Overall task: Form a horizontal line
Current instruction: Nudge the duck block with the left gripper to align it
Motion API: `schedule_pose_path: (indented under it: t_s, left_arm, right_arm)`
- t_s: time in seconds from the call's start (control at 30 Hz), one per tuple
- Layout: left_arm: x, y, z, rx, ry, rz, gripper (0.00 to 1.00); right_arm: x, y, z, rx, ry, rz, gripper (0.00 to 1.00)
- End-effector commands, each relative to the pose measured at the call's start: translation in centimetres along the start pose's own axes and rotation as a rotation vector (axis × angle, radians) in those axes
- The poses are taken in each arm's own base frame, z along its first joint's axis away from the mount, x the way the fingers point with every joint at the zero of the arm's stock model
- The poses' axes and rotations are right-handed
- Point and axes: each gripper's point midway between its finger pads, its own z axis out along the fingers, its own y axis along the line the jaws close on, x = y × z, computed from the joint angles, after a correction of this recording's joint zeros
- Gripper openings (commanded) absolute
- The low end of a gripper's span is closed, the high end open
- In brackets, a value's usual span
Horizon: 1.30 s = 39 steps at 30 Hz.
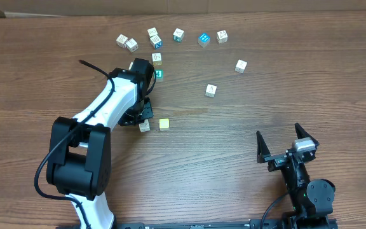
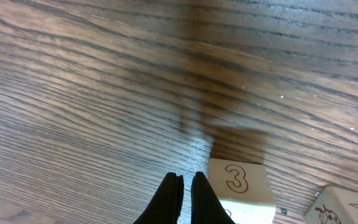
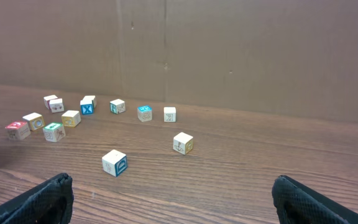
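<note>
Beside the "3" block (image 2: 238, 184), left gripper (image 2: 186, 177) closed, empty; judged mid-alignment, next move needs a gentle nudge into line.

Bench (image 1: 234, 146): brown wood-grain top, smooth, faint sheen. Blocks (image 1: 211, 90): pale wood, matt, some faces printed in colour. Block marked 3 (image 2: 238, 183): cream, smooth. Left arm (image 1: 110, 102): glossy white plastic shell, matt black joints. Right end effector (image 1: 279, 135): matt black plastic. Far wall (image 3: 229, 50): brown, matt, cardboard-like.
</note>
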Motion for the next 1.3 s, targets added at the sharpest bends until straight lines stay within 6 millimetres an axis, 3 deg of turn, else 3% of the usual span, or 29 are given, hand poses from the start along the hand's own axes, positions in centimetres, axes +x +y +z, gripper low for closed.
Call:
schedule_pose_path:
  t_s: [0.0, 0.47, 1.0, 1.27]
  left_arm:
    - [0.4, -0.4, 0.2, 0.015, 0.015, 0.001, 0.04]
    - [1.4, -0.6, 1.4, 0.035, 0.041, 0.006, 0.04]
    - [-0.3, -1.5, 1.3, 0.073, -0.026, 0.016, 0.04]
    - [0.2, -1.9, 1.3, 0.097, -0.003, 0.021, 0.04]
  right_arm:
    - [0.1, -0.1, 0.0, 0.004, -0.005, -0.002, 1.0]
    - [0.1, -0.1, 0.0, 0.004, -0.005, -0.002, 1.0]
    - [0.1, -0.1, 0.0, 0.004, -0.005, -0.002, 1.0]
    - [0.1, -0.1, 0.0, 0.004, -0.005, -0.002, 1.0]
